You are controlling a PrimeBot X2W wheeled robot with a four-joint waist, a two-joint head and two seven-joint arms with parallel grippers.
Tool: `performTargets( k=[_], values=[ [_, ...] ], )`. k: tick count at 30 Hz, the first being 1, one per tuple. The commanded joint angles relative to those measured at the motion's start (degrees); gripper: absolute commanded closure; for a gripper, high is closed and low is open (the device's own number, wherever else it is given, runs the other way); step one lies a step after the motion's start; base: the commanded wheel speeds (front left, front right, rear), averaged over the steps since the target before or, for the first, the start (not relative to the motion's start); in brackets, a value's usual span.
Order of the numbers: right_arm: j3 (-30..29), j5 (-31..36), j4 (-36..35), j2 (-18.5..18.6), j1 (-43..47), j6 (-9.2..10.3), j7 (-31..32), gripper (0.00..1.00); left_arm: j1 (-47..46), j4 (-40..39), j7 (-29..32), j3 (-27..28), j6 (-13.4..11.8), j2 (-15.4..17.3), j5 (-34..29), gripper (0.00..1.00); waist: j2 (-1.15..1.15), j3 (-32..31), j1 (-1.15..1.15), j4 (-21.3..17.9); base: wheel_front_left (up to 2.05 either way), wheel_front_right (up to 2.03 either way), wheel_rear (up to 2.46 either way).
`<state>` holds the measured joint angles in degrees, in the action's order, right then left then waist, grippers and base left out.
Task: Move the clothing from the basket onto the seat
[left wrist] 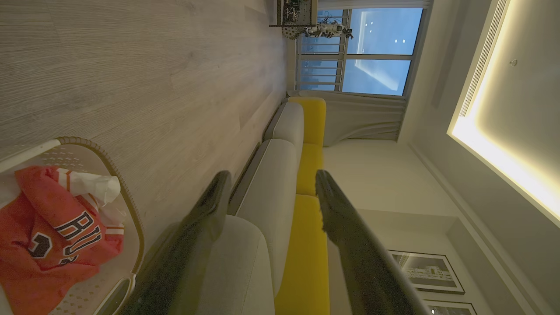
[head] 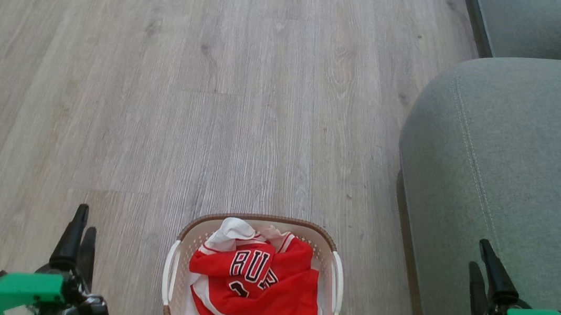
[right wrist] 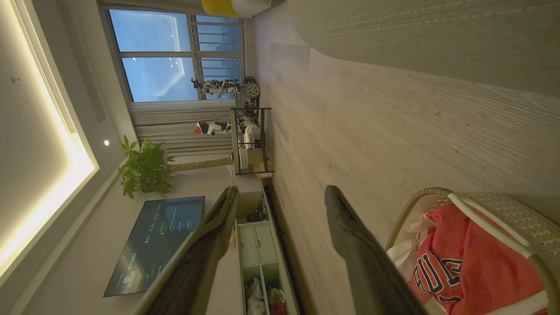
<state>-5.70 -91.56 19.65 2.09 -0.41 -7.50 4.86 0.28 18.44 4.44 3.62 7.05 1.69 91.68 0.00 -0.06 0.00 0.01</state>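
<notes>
While the clothing point(head: 258, 287) lies heaped in the basket point(head: 263, 219) on the wood floor point(head: 162, 86), the seat point(head: 522, 169) stands to its right.
Flanking the basket, the left gripper point(head: 86, 220) and right gripper point(head: 479, 254) have fingers spread wide, holding nothing.

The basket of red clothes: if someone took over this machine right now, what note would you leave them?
Left claw: open, empty, left of the basket.
Right claw: open, empty, by the seat.
Red clothes: piled in the basket, which stands on the floor between the claws.
Done: nothing yet.
Left: lift the clothes out and lay them on the seat.
</notes>
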Motion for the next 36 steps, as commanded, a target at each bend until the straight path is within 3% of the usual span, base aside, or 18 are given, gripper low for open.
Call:
performTargets(
  k=[1,11,36],
  values=[
    [0.21,0.61,-2.19,0.44,-1.79,0.0,-0.63,0.0,-2.11,-2.44,-0.36,-0.19,0.01,0.61,-0.71,0.0,0.0,-0.01,0.0,0.0,0.0,0.0,0.0],
    [0.99,4.08,-3.44,0.47,-1.75,0.0,-2.32,0.0,-1.58,-4.65,-2.04,-0.39,-0.6,0.66,-4.0,0.0,0.0,-0.22,0.0,0.12,0.0,0.0,0.0],
    [3.35,27.47,-9.04,0.55,-1.01,0.0,-6.54,0.0,-0.34,-10.77,-6.23,-3.46,-4.6,0.79,-25.45,0.0,0.0,-0.98,0.0,0.48,0.0,0.0,0.0]
  ],
)
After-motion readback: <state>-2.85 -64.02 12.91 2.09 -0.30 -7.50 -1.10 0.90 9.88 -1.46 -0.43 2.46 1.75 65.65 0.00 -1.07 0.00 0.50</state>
